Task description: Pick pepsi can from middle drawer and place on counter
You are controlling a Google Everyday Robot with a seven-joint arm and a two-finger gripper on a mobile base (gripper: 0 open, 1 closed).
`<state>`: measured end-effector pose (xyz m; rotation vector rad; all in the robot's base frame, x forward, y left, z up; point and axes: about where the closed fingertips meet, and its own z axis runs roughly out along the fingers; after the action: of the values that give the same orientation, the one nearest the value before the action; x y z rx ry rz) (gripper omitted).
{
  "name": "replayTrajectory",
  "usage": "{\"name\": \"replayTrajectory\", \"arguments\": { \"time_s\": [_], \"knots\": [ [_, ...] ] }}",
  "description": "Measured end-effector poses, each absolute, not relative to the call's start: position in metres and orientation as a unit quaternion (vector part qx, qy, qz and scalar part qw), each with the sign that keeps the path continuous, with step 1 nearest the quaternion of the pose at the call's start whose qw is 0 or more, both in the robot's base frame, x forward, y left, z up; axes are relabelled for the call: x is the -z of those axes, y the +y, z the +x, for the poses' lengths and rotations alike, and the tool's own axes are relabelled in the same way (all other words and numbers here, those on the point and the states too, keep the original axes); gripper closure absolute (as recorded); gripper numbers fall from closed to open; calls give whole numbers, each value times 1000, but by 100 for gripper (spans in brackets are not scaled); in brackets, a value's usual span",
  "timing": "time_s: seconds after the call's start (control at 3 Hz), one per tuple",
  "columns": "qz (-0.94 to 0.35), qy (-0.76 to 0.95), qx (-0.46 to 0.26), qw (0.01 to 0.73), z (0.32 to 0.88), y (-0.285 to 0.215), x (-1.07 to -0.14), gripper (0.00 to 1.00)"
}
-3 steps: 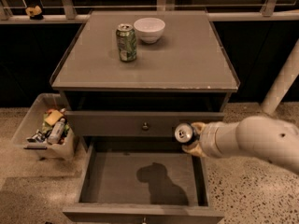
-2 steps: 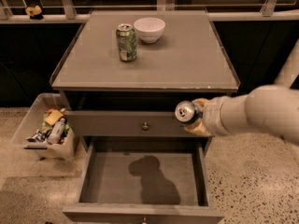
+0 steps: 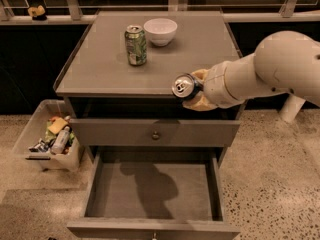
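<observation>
My gripper (image 3: 191,91) is shut on the pepsi can (image 3: 182,85). It holds the can in the air at the counter's front edge, right of centre. The can's silver top faces the camera and its blue side is mostly hidden. The counter (image 3: 200,54) is the flat grey cabinet top behind it. The middle drawer (image 3: 155,191) is pulled open low in the view. Its grey floor is bare except for the arm's shadow.
A green patterned can (image 3: 135,45) and a white bowl (image 3: 160,30) stand at the counter's back, left of centre. The closed drawer front with a round knob (image 3: 156,134) lies under the counter. A clear bin of clutter (image 3: 50,136) sits on the floor at left.
The arm has lifted the can upward, from the height of the knobbed drawer front to the level of the counter's front edge.
</observation>
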<state>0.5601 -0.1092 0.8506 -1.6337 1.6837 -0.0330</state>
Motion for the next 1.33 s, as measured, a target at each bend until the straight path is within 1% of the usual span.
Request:
{"name": "replayTrajectory", "arguments": {
  "time_s": [0.33, 0.67, 1.0, 1.33],
  "knots": [
    [-645, 658, 15, 387, 560, -109, -852, 100],
    [-654, 662, 11, 367, 585, -114, -849, 100],
    [-663, 671, -9, 332, 623, -121, -841, 100],
    [-663, 671, -9, 332, 623, -121, -841, 100]
  ]
}}
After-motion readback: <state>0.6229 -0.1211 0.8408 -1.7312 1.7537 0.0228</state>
